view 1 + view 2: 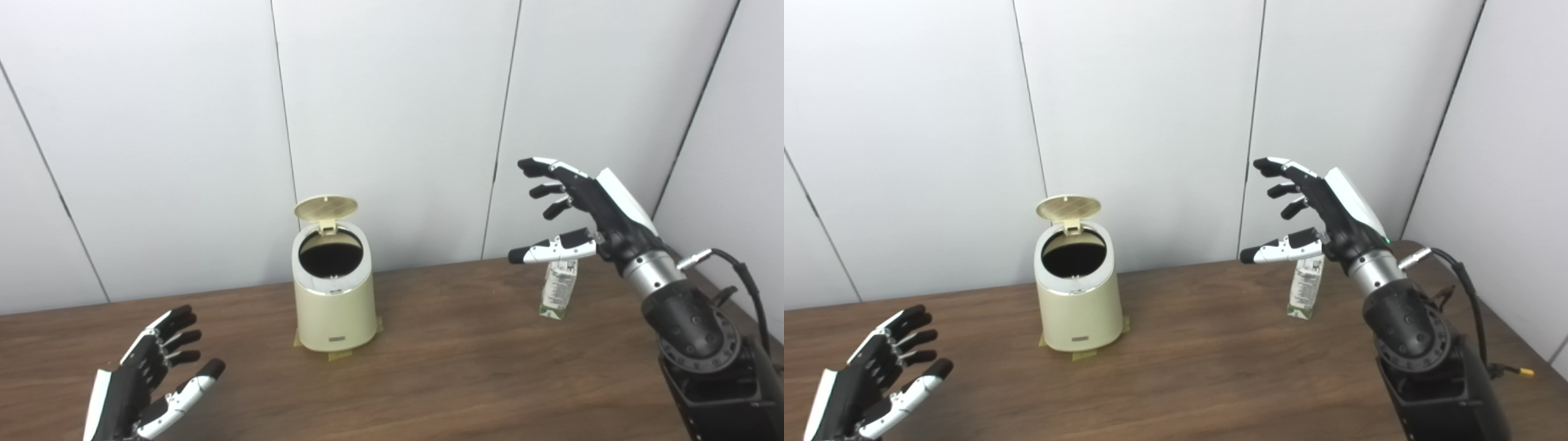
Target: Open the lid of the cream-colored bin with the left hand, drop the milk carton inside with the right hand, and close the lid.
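**Lid up, carton not yet grasped: right robot hand poised above it**

Cream-colored bin (334,300) stands upright near desk centre, seated on patches of tape that show at its base, presumably to keep it from sliding when the lid is worked. Lid (326,208) is hinged at the 12 o'clock edge and tipped back, so the dark mouth is fully exposed. Judged: opening step is complete.

Milk carton (558,288) stands upright on the desk (465,373), at about 3 o'clock from the bin and well apart from it. Nothing is holding it.

Right robot hand (576,211): raised above the desk, fingers (542,164) spread and slightly curled, thumb extended below them toward 9 o'clock. It grips nothing. The thumb overlaps the carton's top in both views; contact cannot be confirmed. Forearm climbs from the lower right, wrist angled toward the carton. Reads as a pre-grasp pose.

Left robot hand (150,373): low at 7 o'clock from the bin, well clear of it, palm turned inward, fingers apart, empty. Probably parked there to leave the approach to the bin mouth free.
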Robot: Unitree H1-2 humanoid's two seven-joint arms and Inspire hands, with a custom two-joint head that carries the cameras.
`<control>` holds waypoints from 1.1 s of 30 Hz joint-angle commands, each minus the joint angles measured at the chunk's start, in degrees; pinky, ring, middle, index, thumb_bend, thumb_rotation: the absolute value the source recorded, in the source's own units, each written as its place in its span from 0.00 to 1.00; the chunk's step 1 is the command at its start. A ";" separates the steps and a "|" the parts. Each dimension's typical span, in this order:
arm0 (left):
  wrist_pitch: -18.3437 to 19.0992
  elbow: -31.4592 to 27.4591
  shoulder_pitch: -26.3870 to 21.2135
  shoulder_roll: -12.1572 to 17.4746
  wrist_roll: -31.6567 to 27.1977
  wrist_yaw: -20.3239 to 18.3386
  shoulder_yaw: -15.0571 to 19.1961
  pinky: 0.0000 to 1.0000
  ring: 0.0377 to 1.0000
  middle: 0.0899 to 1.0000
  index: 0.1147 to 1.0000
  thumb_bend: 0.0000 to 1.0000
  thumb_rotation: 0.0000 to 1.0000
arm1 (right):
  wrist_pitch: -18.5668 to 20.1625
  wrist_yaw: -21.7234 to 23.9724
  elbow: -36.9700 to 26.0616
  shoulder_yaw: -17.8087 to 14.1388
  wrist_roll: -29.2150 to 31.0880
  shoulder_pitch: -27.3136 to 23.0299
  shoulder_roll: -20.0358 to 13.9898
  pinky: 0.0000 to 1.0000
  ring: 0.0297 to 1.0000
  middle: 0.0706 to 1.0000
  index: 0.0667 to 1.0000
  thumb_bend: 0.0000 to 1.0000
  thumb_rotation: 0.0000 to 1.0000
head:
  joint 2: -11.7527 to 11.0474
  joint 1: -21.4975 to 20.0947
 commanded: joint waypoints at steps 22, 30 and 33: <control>-0.18 -2.17 -2.57 1.90 -0.58 -0.04 0.51 0.68 0.75 0.79 0.77 0.66 0.18 | -10.78 4.24 29.75 -7.24 14.60 -2.84 -4.60 0.85 0.96 1.00 1.00 0.81 0.11 | 0.99 -0.63; 0.50 -3.02 -2.30 2.37 0.11 -0.12 0.25 0.69 0.76 0.80 0.76 0.65 0.20 | -15.17 1.29 35.94 -3.94 15.51 -2.89 -5.25 0.93 0.99 0.99 1.00 0.93 0.28 | 1.27 -0.97; 1.06 -3.34 -2.24 2.50 0.50 -0.24 0.03 0.70 0.77 0.80 0.76 0.66 0.21 | -18.57 -0.76 39.80 -2.53 14.74 -3.29 -5.44 0.99 1.00 0.98 1.00 0.95 0.32 | 1.28 -0.88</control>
